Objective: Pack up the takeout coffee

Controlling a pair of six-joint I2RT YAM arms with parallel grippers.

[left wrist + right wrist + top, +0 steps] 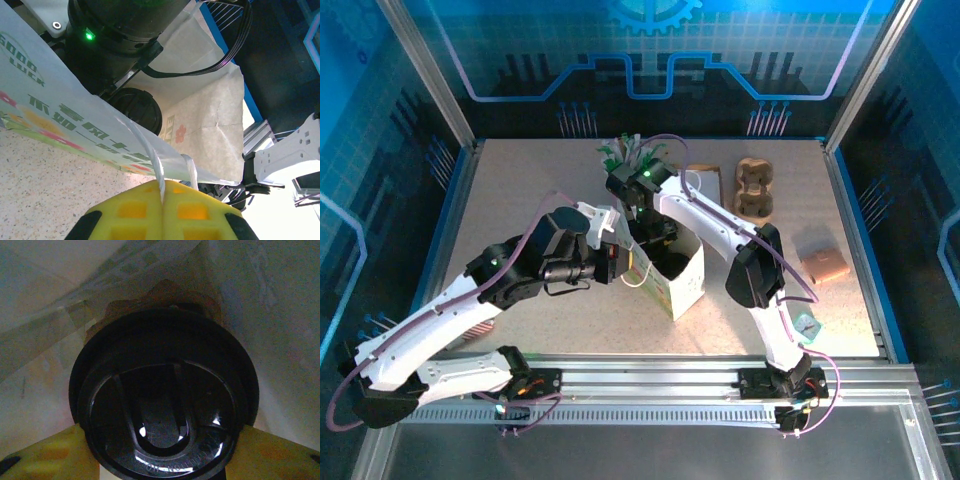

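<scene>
Right wrist cam: right gripper point(162, 456) clamped on black lid point(165, 390), pointing straight down inside the bag point(280, 315); left gripper point(162, 212) pinched on its handle point(152, 160).

A table point(520, 200) with a speckled beige top fills the middle of the top view, and the same speckled surface point(40, 190) shows at lower left in the left wrist view. A blue strip point(854, 230) edges its sides. 2 slanting aluminium posts point(428, 70) rise at the back corners. Between them stands a clear blue-tinted back panel point(650, 60) with a light blue line pattern and a gear mark point(655, 10). A ribbed metal rail point(650, 385) runs along the near edge, with a grey plate point(650, 450) below it. A bright patch of light point(840, 340) lies near the table's right front corner.
</scene>
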